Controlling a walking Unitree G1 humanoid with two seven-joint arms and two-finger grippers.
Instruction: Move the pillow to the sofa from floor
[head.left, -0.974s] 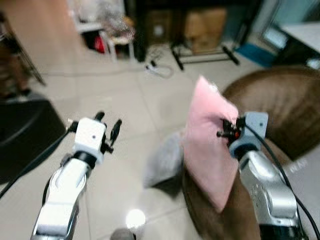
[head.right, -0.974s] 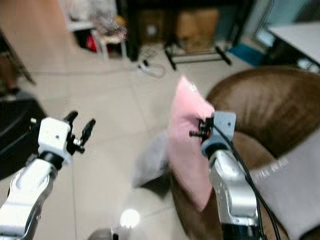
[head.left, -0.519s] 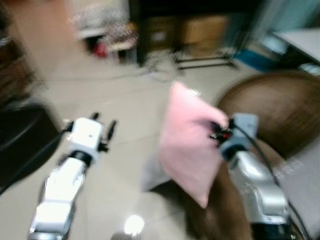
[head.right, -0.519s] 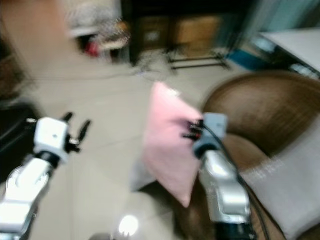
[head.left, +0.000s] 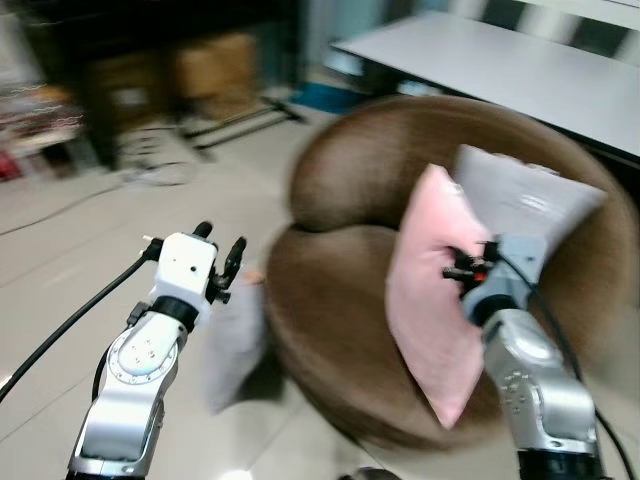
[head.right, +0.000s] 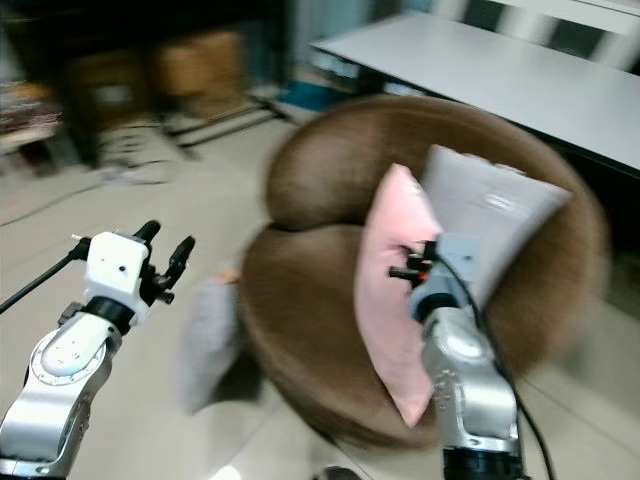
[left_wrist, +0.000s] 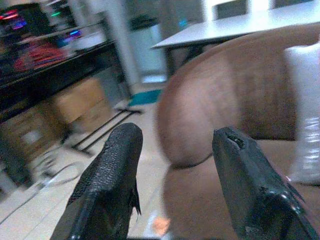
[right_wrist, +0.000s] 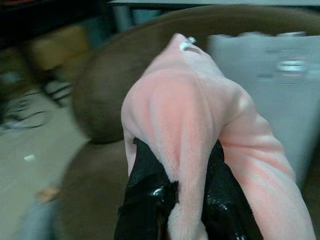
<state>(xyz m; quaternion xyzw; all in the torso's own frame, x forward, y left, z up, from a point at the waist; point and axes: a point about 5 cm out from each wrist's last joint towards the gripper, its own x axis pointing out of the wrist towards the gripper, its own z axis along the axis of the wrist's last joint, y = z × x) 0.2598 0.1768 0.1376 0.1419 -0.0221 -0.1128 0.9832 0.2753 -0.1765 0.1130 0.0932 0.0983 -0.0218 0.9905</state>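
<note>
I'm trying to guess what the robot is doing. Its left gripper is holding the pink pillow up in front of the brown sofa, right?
Not quite: the right gripper holds the pink pillow, pinched between its black fingers, as the right wrist view shows. The left gripper is open and holds nothing. The pillow does hang in front of the brown sofa.

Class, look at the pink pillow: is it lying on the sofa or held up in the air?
Held up. The right end effector pinches the pink pillow, which hangs upright over the brown sofa.
</note>
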